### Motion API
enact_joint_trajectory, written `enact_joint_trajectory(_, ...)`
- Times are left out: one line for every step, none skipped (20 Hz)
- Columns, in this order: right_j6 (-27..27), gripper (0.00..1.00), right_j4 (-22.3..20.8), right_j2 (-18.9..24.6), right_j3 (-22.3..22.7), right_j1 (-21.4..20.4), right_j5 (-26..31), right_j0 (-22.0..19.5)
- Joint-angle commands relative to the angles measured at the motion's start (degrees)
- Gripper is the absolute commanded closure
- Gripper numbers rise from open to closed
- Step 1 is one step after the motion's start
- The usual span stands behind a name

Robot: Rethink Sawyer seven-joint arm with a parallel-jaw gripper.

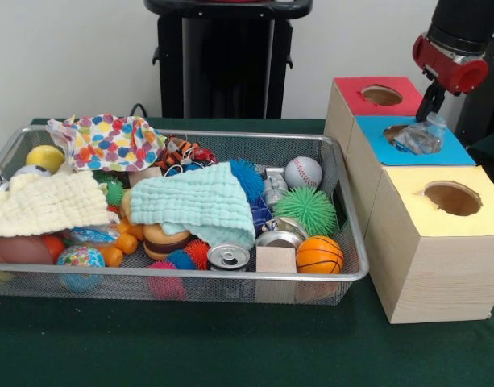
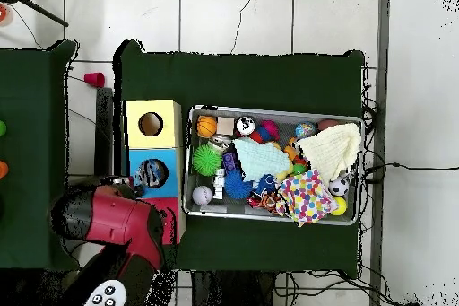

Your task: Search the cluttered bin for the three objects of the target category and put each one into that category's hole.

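Note:
The silver wire-mesh bin (image 1: 230,278) is full of toys and cloths; it also shows in the overhead view (image 2: 186,163). One clear wrinkly plastic bottle (image 1: 420,137) lies tilted in the hole (image 1: 394,130) of the blue-topped box (image 1: 444,151). In the overhead view the bottle (image 2: 150,175) fills that hole in the blue top (image 2: 134,161). My gripper (image 1: 430,107) hangs just above the bottle's upper end, close to or touching it. Whether it grips the bottle is not clear. I cannot pick out any other clear bottle in the bin.
The red-topped box (image 1: 379,95) stands behind the blue one and the yellow-topped box (image 1: 452,197) in front. Silver cans (image 1: 228,256), balls, a pale green cloth (image 1: 194,201), a cream cloth (image 1: 45,203) and a dotted cloth (image 1: 110,141) cover the bin. The red arm (image 2: 108,217) overhangs the red box.

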Motion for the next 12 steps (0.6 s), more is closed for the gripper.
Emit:
enact_joint_trajectory(13.1,1.0,4.4,7.2,3.1,5.7,-9.0,-2.7)
enact_joint_trajectory(12.7,1.0,4.4,7.2,3.2,5.6,-9.0,-2.8)
enact_joint_trajectory(12.4,1.0,4.5,7.2,3.4,5.5,-9.3,-2.9)
enact_joint_trajectory(12.3,1.0,4.5,7.0,3.2,5.7,-9.2,-2.8)
enact_joint_trajectory(12.3,1.0,4.4,6.6,3.2,5.6,-9.1,-2.6)
enact_joint_trajectory(12.7,1.0,4.1,5.5,2.6,5.7,-8.5,-2.1)
enact_joint_trajectory(12.7,1.0,3.7,4.6,2.6,5.4,-8.2,-1.8)
enact_joint_trajectory(12.4,1.0,3.5,4.1,2.3,4.9,-7.9,-1.8)
enact_joint_trajectory(12.1,1.0,3.1,3.4,2.3,4.1,-7.1,-1.8)
enact_joint_trajectory(12.6,1.0,2.6,1.8,1.1,3.8,-5.3,-1.2)
enact_joint_trajectory(12.6,1.0,2.3,0.8,0.9,2.8,-4.2,-1.2)
enact_joint_trajectory(12.1,1.0,2.1,0.3,0.3,1.9,-3.1,-1.6)
